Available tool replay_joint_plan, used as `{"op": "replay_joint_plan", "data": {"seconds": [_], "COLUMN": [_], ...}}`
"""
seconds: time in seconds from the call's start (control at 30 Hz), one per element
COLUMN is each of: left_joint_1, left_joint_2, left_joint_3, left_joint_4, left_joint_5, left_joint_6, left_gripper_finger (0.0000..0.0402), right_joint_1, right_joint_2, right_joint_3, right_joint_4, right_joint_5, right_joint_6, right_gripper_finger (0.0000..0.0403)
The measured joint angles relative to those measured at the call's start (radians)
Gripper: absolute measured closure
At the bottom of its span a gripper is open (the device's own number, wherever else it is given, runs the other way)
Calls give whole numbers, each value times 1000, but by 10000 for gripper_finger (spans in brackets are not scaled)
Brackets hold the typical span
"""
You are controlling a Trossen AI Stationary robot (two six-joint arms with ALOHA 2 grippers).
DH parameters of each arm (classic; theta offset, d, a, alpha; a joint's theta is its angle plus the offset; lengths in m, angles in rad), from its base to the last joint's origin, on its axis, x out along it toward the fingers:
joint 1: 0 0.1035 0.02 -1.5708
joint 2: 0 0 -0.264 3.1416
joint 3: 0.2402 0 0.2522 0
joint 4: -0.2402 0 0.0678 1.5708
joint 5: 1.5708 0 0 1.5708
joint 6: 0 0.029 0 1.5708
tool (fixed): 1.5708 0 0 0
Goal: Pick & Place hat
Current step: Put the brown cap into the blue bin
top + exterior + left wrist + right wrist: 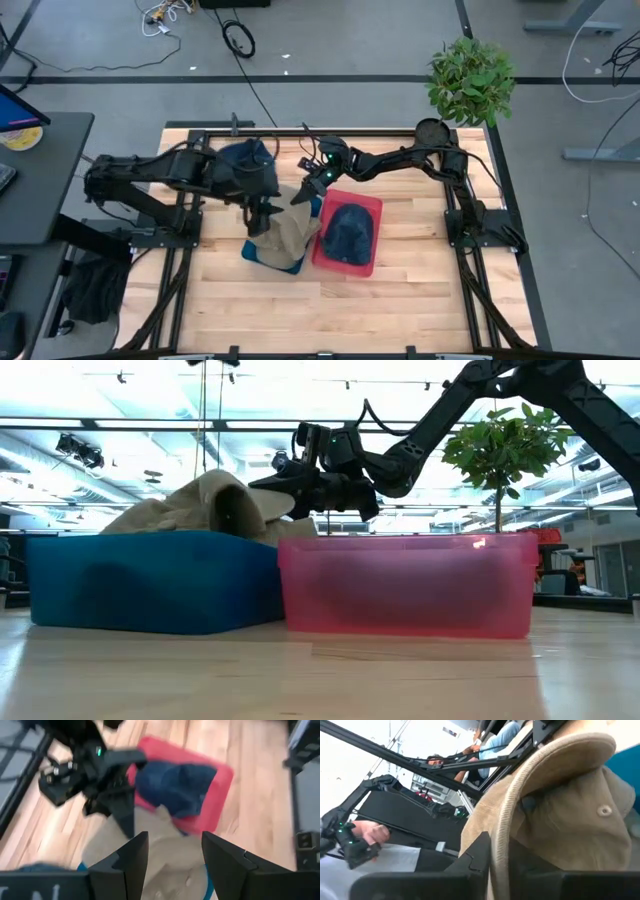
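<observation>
A tan hat (283,232) sits heaped in the blue bin (262,258), bulging above its rim in the low view (190,505). Beside it on the right stands the red bin (365,205), with a dark blue hat (347,232) lying inside. My right gripper (303,196) reaches in from the far right and is shut on the tan hat's brim. My left gripper (262,215) hovers above the tan hat, tilted downward; its fingers are open (172,855) with nothing between them. My right gripper pinches the edge of the tan hat's brim (502,820) between its two fingers. The fingers come nearly level from the table's far right side. The brim is raised toward the fingers (272,506), while the rest of the hat rests in the blue bin.
Another dark blue hat (248,155) lies at the far left, behind my left arm. A potted plant (470,80) stands at the far right corner. People sit beyond the table (495,745). Bare wood shows along the table's near side (330,310).
</observation>
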Motion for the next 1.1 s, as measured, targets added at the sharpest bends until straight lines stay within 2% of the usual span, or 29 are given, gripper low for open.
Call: {"op": "replay_joint_plan", "data": {"seconds": [0.2, 0.43, 0.53, 0.63, 0.73, 0.83, 1.0, 1.07, 1.1], "left_joint_1": [50, 87, 94, 104, 106, 105, 119, 133, 143], "left_joint_2": [55, 83, 90, 98, 99, 98, 97, 98, 97], "left_joint_3": [0, -28, -53, -102, -157, -201, -239, -251, -259], "left_joint_4": [-83, -13, 6, 1, -42, -37, 36, 84, 110], "left_joint_5": [19, 89, 104, 106, 104, 103, 108, 108, 106], "left_joint_6": [17, 73, 82, 65, 56, 79, 165, 171, 171], "left_gripper_finger": [214, 214, 214, 214, 224, 253, 344, 383, 391], "right_joint_1": [-20, -58, -84, -108, -126, -138, -138, -133, -129], "right_joint_2": [0, -12, -26, -46, -86, -145, -305, -377, -412], "right_joint_3": [0, 0, -1, -6, -12, -11, -11, -11, -11], "right_joint_4": [-6, 1, 2, -2, -1, -12, -153, -255, -312], "right_joint_5": [-25, -86, -128, -116, -36, 40, 226, 305, 351], "right_joint_6": [49, 169, 240, 328, 381, 386, 266, 202, 168], "right_gripper_finger": [293, 195, 168, 156, 156, 164, 185, 194, 199]}}
